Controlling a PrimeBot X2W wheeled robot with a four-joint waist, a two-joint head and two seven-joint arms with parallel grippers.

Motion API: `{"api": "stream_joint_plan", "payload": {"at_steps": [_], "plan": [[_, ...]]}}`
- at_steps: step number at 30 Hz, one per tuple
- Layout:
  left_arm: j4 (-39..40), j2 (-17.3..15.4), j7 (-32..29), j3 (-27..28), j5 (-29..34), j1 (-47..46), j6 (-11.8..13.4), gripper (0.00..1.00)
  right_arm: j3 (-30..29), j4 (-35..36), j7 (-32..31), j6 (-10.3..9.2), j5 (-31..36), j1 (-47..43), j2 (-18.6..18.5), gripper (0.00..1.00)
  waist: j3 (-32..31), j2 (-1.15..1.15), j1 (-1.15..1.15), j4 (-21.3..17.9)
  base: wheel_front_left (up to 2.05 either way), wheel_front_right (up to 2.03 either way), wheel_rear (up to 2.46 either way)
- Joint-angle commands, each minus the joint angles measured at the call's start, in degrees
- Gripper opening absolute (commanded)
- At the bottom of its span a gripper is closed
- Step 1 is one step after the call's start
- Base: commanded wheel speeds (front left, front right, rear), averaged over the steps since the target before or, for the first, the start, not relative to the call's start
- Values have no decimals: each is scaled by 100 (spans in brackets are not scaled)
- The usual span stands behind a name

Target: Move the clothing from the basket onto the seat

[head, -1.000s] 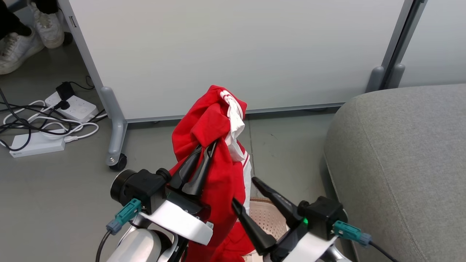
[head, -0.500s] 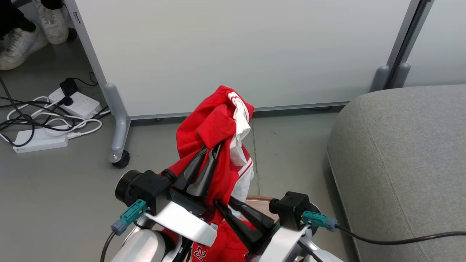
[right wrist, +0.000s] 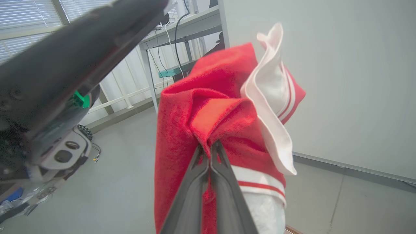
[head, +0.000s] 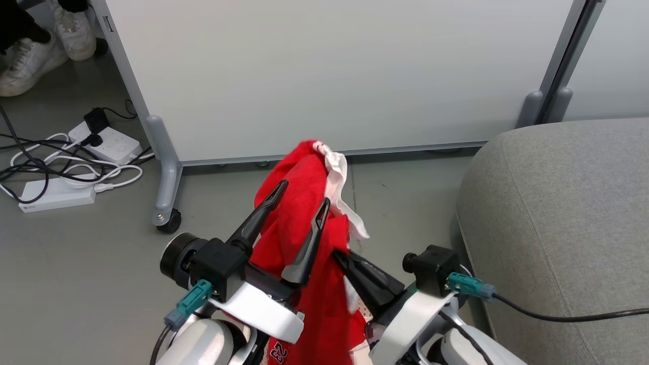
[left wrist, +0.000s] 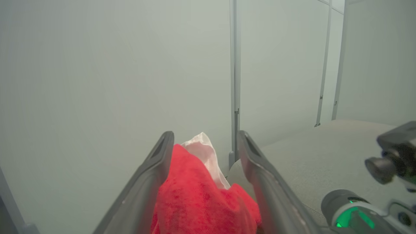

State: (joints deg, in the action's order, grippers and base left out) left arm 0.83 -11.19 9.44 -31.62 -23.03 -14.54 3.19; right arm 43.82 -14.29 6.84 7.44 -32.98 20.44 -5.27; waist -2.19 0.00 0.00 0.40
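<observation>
One red jersey with white striped trim hangs bunched in the air over the grey floor. It is between the two arms, left of the seat and not touching it. White number print shows at its lower edge.

Left gripper: two dark fingers spread wide. Red fabric sits in the gap and lies against the inner faces; the left wrist view shows it is not clamped.

Right gripper: fingers pressed together, pinching a fold of the red fabric partway up, with the white trim flopping off beside them.

One seat, a grey upholstered cushion at the right, with nothing on the part shown.

Behind is a pale partition panel, with one caster on its left leg. Two white power strips with tangled cables lie on the floor at far left. Two white shoes are in the top left corner.
</observation>
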Motion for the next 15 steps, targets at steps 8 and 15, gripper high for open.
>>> {"api": "stream_joint_plan", "payload": {"at_steps": [8, 15], "plan": [[123, -136, -311, -537, 328, -61, -164, 100, -711, -158, 112, 9, 516, 61, -159, 0, 44, 0, 0, -45, 0, 0, 0], [8, -165, -651, -1048, 249, 188, -489, 100, -1317, -230, 31, 9, 824, -132, -283, 0, 99, 0, 0, -133, 0, 0, 0]]}}
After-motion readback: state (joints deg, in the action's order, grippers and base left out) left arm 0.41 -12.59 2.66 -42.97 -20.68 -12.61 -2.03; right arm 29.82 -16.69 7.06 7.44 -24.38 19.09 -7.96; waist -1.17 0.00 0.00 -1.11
